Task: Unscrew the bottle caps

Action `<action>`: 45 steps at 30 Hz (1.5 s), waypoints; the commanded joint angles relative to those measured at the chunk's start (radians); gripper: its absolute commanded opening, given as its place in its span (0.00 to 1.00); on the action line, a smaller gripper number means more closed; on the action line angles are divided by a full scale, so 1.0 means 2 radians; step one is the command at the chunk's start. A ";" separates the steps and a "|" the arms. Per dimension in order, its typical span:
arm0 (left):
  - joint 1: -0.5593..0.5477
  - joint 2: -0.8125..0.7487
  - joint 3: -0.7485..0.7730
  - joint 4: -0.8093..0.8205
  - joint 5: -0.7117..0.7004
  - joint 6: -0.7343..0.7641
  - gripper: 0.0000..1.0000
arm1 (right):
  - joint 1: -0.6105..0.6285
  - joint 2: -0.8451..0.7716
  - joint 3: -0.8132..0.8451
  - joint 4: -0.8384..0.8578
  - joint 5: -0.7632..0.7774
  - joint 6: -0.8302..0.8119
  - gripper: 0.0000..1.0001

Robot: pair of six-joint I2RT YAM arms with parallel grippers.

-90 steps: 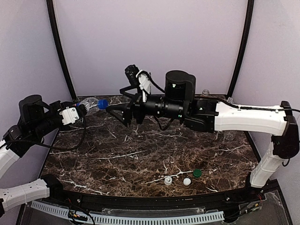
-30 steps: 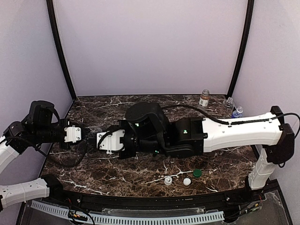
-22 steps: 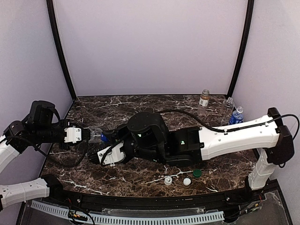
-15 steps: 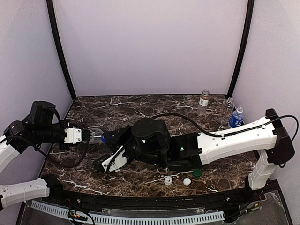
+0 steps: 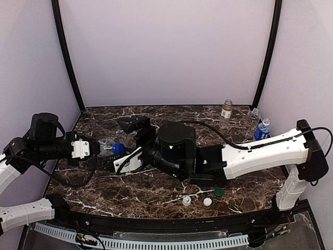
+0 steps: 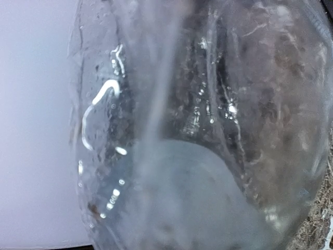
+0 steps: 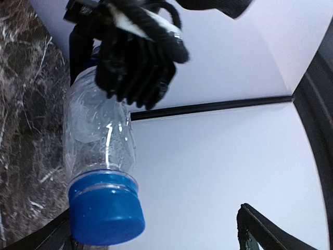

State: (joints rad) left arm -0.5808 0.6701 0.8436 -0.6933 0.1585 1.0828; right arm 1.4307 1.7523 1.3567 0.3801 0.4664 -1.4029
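Within the spread right claw [image 5: 120, 145] sits the blue cap [image 5: 118, 148]; left claw [image 5: 97, 147] clamps bottle [image 7: 99, 130].

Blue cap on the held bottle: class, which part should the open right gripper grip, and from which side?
Grip the blue cap by its round side wall, one finger on each opposite side, probably coming end-on along the axis of the bottle. The left gripper clamps the body, so the cap juts free toward the right gripper.
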 commanded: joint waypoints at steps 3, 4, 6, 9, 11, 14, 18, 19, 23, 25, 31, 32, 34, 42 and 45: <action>-0.001 -0.008 -0.041 0.152 -0.109 -0.007 0.31 | -0.035 -0.054 0.058 -0.132 -0.113 0.363 0.98; -0.001 -0.008 -0.049 0.182 -0.120 -0.001 0.32 | -0.047 -0.056 0.067 -0.157 -0.161 0.421 0.99; -0.001 -0.009 -0.056 0.213 -0.148 0.013 0.31 | -0.073 -0.054 0.077 -0.178 -0.232 0.530 0.99; -0.001 -0.009 -0.064 0.249 -0.180 0.036 0.32 | -0.122 -0.044 0.088 -0.177 -0.313 0.694 0.99; -0.002 -0.008 -0.067 0.262 -0.193 0.048 0.32 | -0.149 -0.033 0.094 -0.163 -0.361 0.797 0.99; -0.003 -0.006 -0.070 0.272 -0.200 0.056 0.32 | -0.173 -0.014 0.101 -0.139 -0.412 0.919 0.97; -0.004 -0.006 -0.071 0.272 -0.197 0.057 0.32 | -0.177 0.016 0.131 -0.151 -0.430 0.960 0.92; -0.004 -0.006 -0.072 0.272 -0.197 0.058 0.32 | -0.177 0.021 0.135 -0.152 -0.432 0.968 0.90; -0.004 -0.006 -0.074 0.269 -0.197 0.060 0.32 | -0.176 0.035 0.144 -0.145 -0.434 0.987 0.81; -0.004 -0.006 -0.074 0.269 -0.196 0.060 0.33 | -0.176 0.039 0.146 -0.138 -0.440 0.990 0.74; -0.004 -0.005 -0.076 0.269 -0.195 0.062 0.33 | -0.174 0.055 0.154 -0.143 -0.446 0.996 0.52; -0.005 -0.005 -0.076 0.269 -0.195 0.062 0.33 | -0.173 0.057 0.157 -0.146 -0.447 0.995 0.52; -0.005 -0.005 -0.077 0.268 -0.195 0.064 0.33 | -0.173 0.062 0.164 -0.151 -0.449 0.994 0.49; -0.006 -0.004 -0.076 0.269 -0.199 0.064 0.33 | -0.172 0.075 0.187 -0.185 -0.452 0.987 0.36; -0.006 -0.004 -0.076 0.272 -0.203 0.064 0.33 | -0.172 0.068 0.177 -0.188 -0.446 0.988 0.37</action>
State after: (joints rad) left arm -0.5873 0.6621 0.6998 -0.1791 -0.2310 1.2083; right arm 1.0798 1.8832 1.6981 0.0311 -0.4267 0.5777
